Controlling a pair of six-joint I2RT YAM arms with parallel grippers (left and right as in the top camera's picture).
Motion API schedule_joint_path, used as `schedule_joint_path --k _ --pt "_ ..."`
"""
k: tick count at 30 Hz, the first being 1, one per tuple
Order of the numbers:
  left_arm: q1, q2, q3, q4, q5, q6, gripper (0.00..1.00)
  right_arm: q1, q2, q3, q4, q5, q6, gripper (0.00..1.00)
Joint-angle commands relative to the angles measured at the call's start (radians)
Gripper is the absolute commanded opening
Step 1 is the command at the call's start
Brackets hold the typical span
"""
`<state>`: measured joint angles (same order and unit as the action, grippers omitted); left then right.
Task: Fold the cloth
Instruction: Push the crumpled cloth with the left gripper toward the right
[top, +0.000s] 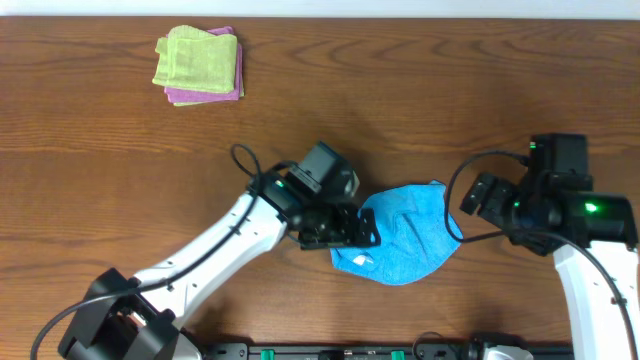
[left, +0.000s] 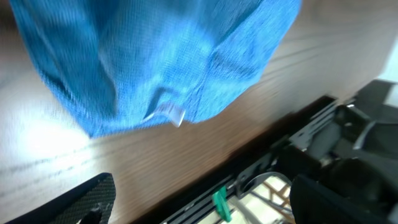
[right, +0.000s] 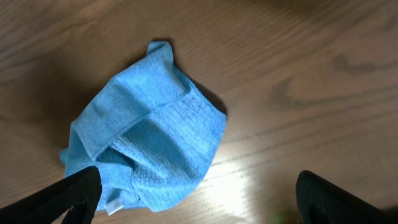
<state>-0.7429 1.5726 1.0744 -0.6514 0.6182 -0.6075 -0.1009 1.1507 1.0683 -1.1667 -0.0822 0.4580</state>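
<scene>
**Colleague:** Where was the cloth (top: 405, 240) when you paused?

**Me:** It lay bunched in a heap on the counter (top: 120, 180), toward the front edge and right of its middle, nowhere near flat. My left hand (top: 362, 228) sat at the heap's left side, jaws wide with nothing between them. My right hand (top: 470, 198) hung just off its right side, equally wide and empty.

**Colleague:** What worried you?

**Me:** Grabbing blind. With layers lapped over each other, I judged a pinch could catch two thicknesses instead of one corner, and the fold would come out lopsided. The heap lay well in from that edge, though a long drag outward could still tip it off. And both hands closing on one small bundle risked the two colliding.
</scene>
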Motion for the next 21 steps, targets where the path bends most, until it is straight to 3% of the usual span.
schedule_joint_path --k 1,7,13,21 --pt "-0.05 -0.002 0.006 -0.021 -0.099 -0.029 0.9 -0.06 -0.012 -0.019 0.031 -0.092 -0.127 0.99" --pt "-0.194 -0.002 -0.025 0.018 -0.38 -0.146 0.9 -0.105 -0.002 -0.019 0.066 -0.135 -0.204 0.99" --pt "-0.224 -0.002 -0.154 0.156 -0.391 -0.29 0.91 -0.105 0.002 -0.019 0.105 -0.135 -0.205 0.99" --pt "-0.219 0.007 -0.239 0.37 -0.469 -0.29 0.94 -0.105 0.01 -0.019 0.142 -0.135 -0.205 0.99"
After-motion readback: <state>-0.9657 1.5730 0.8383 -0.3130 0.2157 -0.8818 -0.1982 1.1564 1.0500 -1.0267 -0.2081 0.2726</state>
